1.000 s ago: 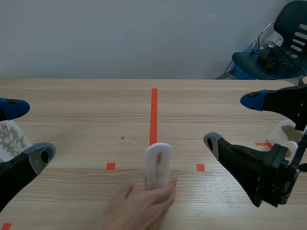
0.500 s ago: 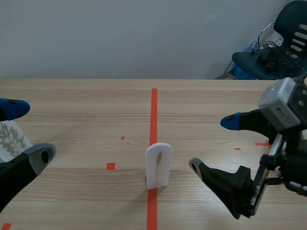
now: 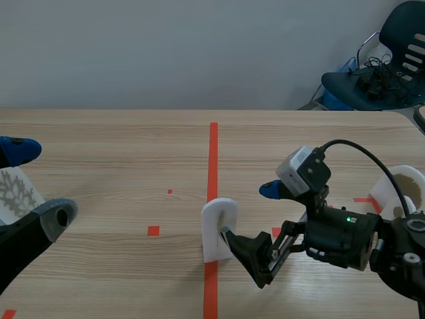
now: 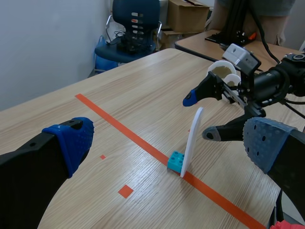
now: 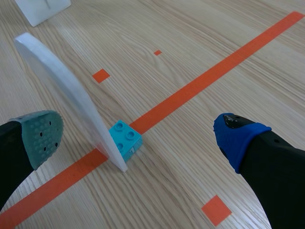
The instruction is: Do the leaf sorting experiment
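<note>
A white leaf-shaped card (image 3: 219,228) stands upright in a small cyan brick (image 5: 126,138) on the orange tape line. My right gripper (image 3: 248,212) is open and low over the table. The card (image 5: 66,90) rises just ahead of it, between its fingers and closer to the grey-green pad (image 5: 43,133); no touch shows. My left gripper (image 3: 40,183) hangs open at the table's left side, well away from the card (image 4: 193,140), with nothing in it.
A white piece with a snowflake pattern (image 3: 12,193) lies at the far left under my left arm. A white round holder (image 3: 402,189) stands at the right, behind my right arm. A blue chair (image 3: 378,73) stands beyond the table's far right corner.
A person's hand that held the card's base has gone. My right arm has swung left and down, bringing its open gripper up to the card. The left arm has not moved.
</note>
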